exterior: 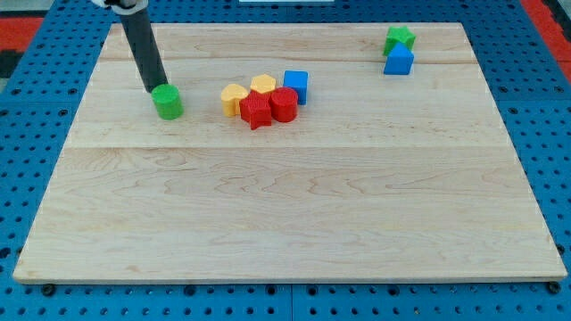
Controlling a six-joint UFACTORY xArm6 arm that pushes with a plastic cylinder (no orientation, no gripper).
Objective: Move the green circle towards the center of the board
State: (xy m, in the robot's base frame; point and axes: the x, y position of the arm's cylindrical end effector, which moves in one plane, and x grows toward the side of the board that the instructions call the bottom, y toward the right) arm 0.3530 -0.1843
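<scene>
Green circle (167, 102), a short matte cylinder, sits upper left on the pale planked wood counter (285, 223). My tip (153, 89) touches its upper-left edge; a bare dark rod, no jaws. Rightward: clustered yellow blocks (248, 93), red blocks (268, 107), blue cube (295, 86). Far top right: green star (400, 38), blue block (398, 61).

The worktop (294, 205) is pale wood with fine grain, matt and smooth, its planks joined by faint seams. Under it lies a blue perforated sheet (36, 134), slightly shiny. My rod (141, 49) looks dark and matt, down to my tip (153, 91). The green circle (167, 102), red blocks (269, 107), yellow blocks (247, 92) and blue cube (295, 86) look like smooth painted pieces with a soft sheen.
</scene>
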